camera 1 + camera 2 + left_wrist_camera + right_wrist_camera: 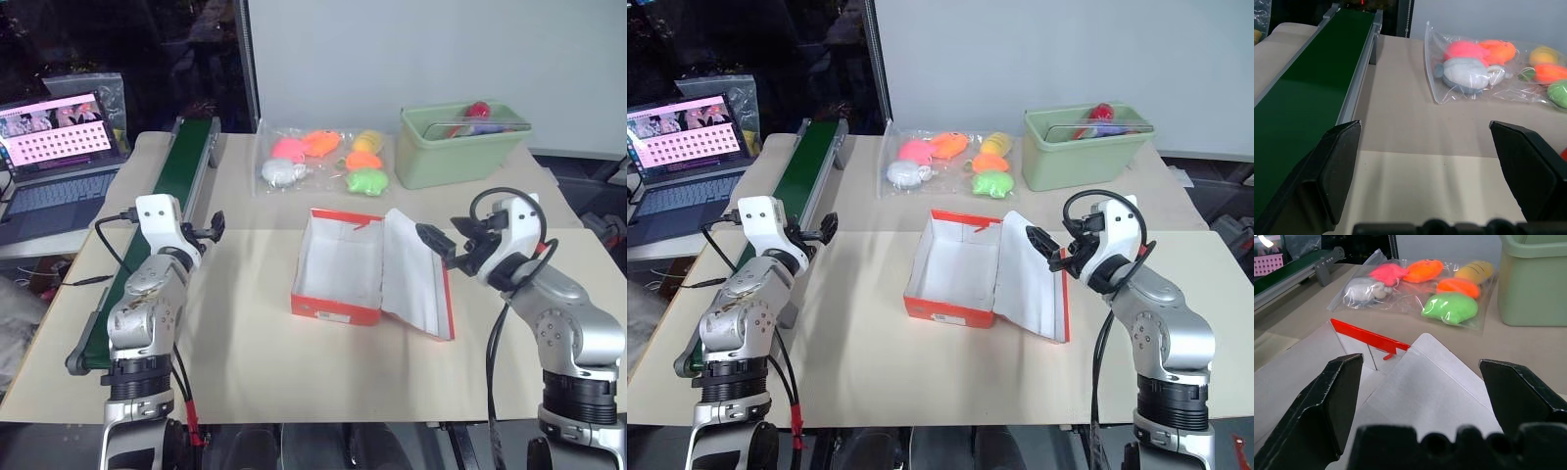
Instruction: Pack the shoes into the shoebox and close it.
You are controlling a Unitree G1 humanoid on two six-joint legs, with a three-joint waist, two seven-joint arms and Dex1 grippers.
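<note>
Mid-table, shoebox (pixel 338 264) lengthwise away, lid open rightward

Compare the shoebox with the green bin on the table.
The shoebox is red-orange cardboard with a white inside; the green bin is pale plastic. The shoebox lies open and empty, its lid flapped aside; the bin holds a few items. Both are rectangular and sit on the table.
</note>
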